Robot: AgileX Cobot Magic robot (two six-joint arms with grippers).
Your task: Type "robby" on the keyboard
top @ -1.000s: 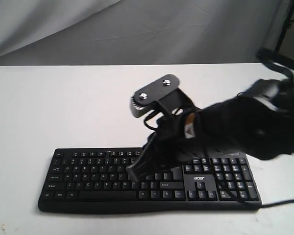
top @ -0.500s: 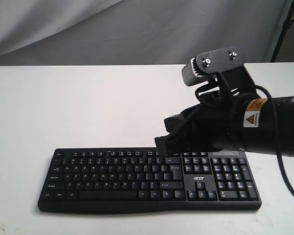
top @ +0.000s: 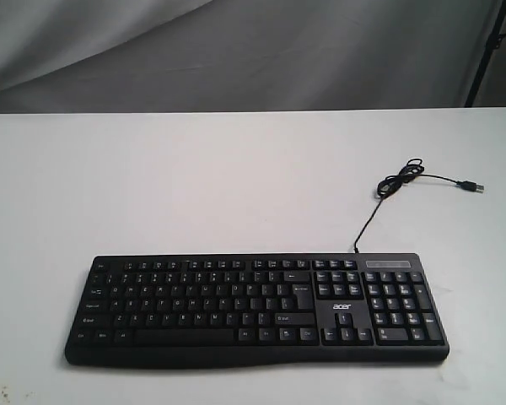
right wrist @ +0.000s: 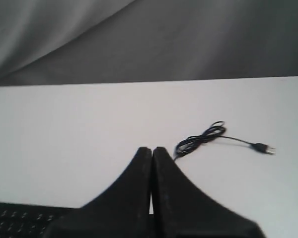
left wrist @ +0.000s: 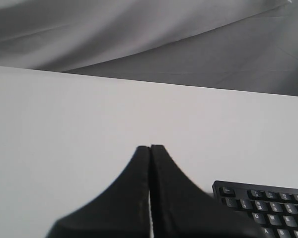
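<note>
The black keyboard (top: 257,308) lies flat near the front of the white table, its "acer" logo above the arrow keys. Its thin USB cable (top: 405,179) runs back from the keyboard's rear edge to a loose coil and a free plug. No arm appears in the exterior view. In the left wrist view my left gripper (left wrist: 150,148) is shut with nothing in it, above bare table, with the keyboard's corner (left wrist: 265,203) off to one side. In the right wrist view my right gripper (right wrist: 152,149) is shut and empty, the cable coil (right wrist: 201,138) just beyond it and the keyboard's edge (right wrist: 20,215) low in the picture.
The white table (top: 194,186) stretches behind and beside the keyboard. A grey cloth backdrop (top: 253,51) hangs behind the table's far edge. A dark stand leg (top: 487,51) shows at the far right.
My right arm, which hung over the keyboard's middle a second ago, lifted up and to the right and has left the exterior view. The cable behind the keyboard is uncovered.
</note>
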